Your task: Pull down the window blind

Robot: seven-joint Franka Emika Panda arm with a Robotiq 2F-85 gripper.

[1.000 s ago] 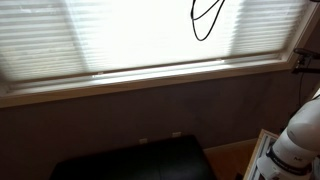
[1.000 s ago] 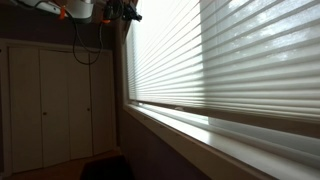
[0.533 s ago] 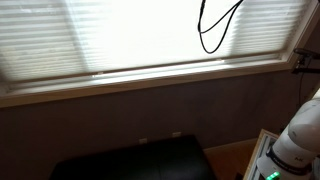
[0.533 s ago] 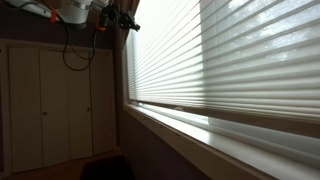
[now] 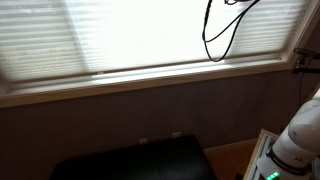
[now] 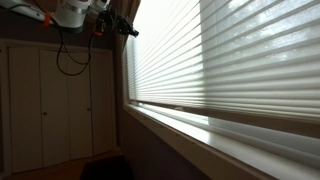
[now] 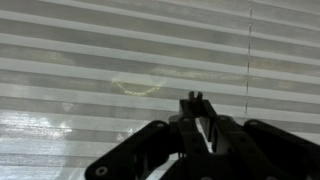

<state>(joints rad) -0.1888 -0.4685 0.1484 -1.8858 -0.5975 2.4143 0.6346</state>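
The window blind (image 7: 160,5) showed in the wrist view only as white horizontal slats filling the frame. The claw (image 7: 195,100) was pinched narrow, nothing visible between its fingers, just before the blind's upper slats.

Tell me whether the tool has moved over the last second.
Yes. In an exterior view the tool has dropped slightly, ending nearer the top edge of the closet doors.
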